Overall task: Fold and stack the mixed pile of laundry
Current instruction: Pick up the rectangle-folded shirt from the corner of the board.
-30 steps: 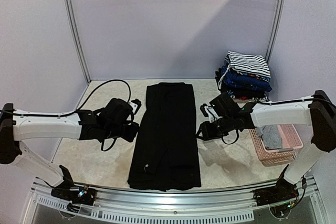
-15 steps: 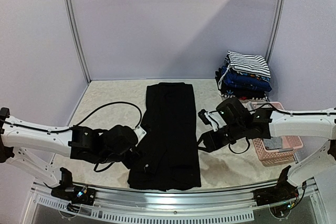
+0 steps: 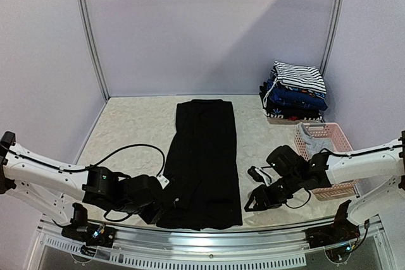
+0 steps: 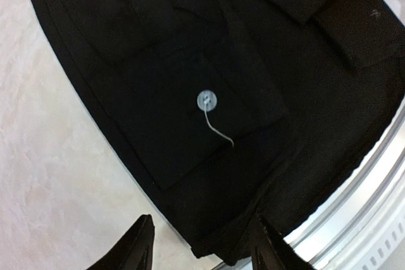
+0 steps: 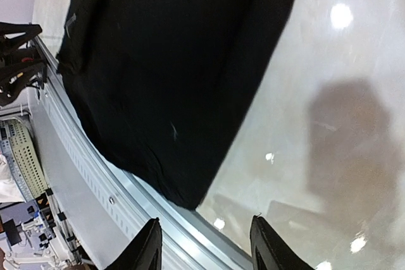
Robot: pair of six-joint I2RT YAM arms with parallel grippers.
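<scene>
A large plain black garment [image 3: 204,156] lies flat and lengthwise in the middle of the table, a small white button [image 4: 206,100] near its near end. My left gripper [image 3: 158,209] is low at the garment's near-left corner, open, and its fingers straddle that corner [image 4: 205,251]. My right gripper [image 3: 253,200] hovers open beside the near-right corner [image 5: 190,202], with only table and rail between its fingers [image 5: 147,251]. A black-and-white striped garment [image 3: 299,75] tops a folded stack at the back right. A grey garment [image 3: 314,133] sits in the pink basket.
The pink lattice basket [image 3: 338,138] stands at the right, behind my right arm. The folded stack [image 3: 294,100] sits against the back right wall. A metal rail [image 3: 209,237] runs along the near table edge, close under both grippers.
Both arms have swept from the garment's middle flanks toward the near edge, ending at its two near corners. The garment has not moved.
</scene>
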